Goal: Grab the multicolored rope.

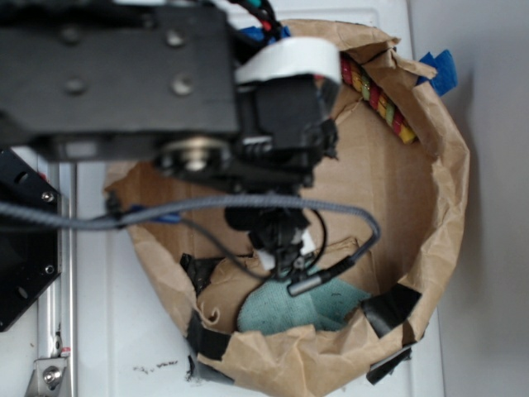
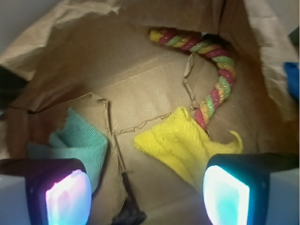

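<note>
A brown paper bag [image 1: 446, 207], torn and rolled down into a basin with black tape [image 1: 388, 306] on its rim, lay on a white surface [image 1: 107, 322]. My arm [image 1: 116, 74] reached over it from above. On the bag's floor, a folded yellow cloth [image 2: 180, 145] lay at the middle and a teal cloth [image 2: 77, 143] beside the near wall. The multicolored rope [image 2: 218, 79] curved along the bag's far right wall, its lower end touching the yellow cloth's far edge. My gripper [image 2: 147, 194] hung above the floor, fingers [image 2: 225, 194] spread apart, holding nothing, clear of the rope.
</note>
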You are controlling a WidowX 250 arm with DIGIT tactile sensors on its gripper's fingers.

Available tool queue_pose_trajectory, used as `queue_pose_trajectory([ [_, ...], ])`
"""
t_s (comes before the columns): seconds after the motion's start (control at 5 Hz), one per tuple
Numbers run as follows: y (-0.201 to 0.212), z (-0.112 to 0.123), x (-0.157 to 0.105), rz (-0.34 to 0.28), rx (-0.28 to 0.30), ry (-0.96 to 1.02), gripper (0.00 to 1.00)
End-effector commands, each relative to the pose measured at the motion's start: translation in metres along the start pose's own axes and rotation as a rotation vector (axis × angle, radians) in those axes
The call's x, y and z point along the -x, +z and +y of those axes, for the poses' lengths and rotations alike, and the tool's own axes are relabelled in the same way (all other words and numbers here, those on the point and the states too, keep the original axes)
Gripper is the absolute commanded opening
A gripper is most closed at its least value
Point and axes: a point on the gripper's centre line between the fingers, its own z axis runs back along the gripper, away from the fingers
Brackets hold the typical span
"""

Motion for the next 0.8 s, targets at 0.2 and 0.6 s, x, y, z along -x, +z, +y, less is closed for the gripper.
queue_pose_trajectory([
  [0.2, -0.044, 0.021, -0.025, -0.030, -0.013, 0.087, 1.00],
  [0.6, -0.054, 0.036, -0.049, -0.034, -0.023, 0.105, 1.00],
])
